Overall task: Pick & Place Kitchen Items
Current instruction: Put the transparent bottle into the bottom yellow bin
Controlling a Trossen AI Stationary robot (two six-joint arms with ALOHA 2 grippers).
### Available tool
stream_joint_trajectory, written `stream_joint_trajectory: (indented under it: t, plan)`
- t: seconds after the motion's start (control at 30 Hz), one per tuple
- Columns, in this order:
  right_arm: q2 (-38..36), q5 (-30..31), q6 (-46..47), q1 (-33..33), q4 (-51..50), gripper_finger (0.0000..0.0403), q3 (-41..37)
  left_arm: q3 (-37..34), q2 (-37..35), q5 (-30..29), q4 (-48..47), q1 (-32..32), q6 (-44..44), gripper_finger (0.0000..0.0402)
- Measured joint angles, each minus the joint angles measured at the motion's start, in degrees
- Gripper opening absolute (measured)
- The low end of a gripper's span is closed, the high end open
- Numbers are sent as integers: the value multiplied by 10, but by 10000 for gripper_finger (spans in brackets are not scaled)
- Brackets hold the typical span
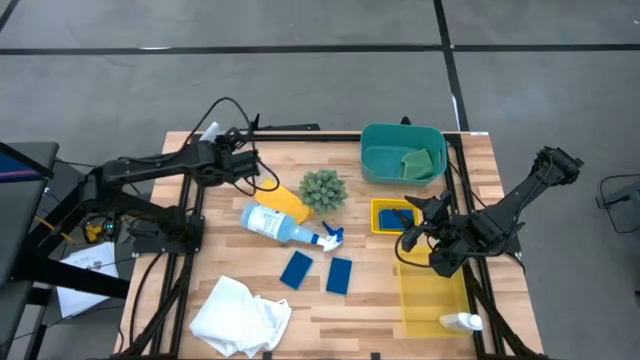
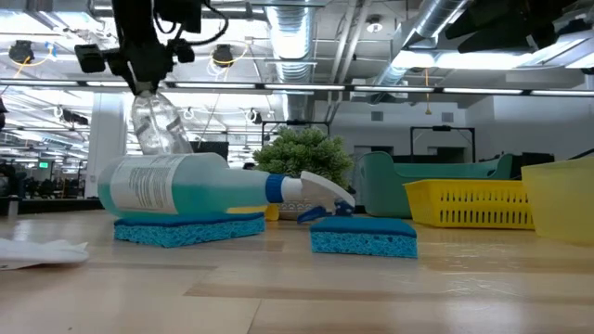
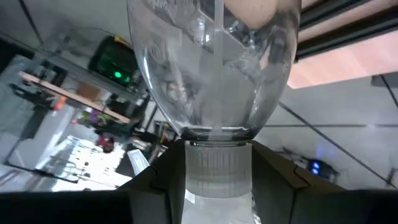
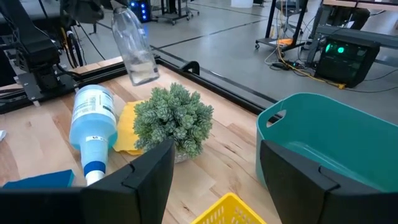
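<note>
Probably a robotics lab: exposed ceiling ducts (image 2: 306, 37), strip lights (image 2: 445, 60), distant equipment racks (image 4: 348, 56).

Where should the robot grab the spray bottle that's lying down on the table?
Probably around the middle of the spray bottle, coming straight down from above. It lies on its side, so its round body faces up, with fingers closing across the width. The blue trigger end is thin and knobby, likely harder to hold. The right gripper is open; the left gripper is holding up a clear bottle.

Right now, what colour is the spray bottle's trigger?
Blue; the spray bottle lies on its side, trigger clearest in the high view.
</note>
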Motion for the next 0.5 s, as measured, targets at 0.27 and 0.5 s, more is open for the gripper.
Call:
stream_joint_trajectory:
  t: [0.27, 0.5]
  plan:
    - [0, 0, 0, 0, 0, 228, 0, 0, 36, -10, -1, 18, -9, 131]
    - [0, 0, 0, 0, -1, 228, 0, 0, 64, -23, -3, 27, -8, 131]
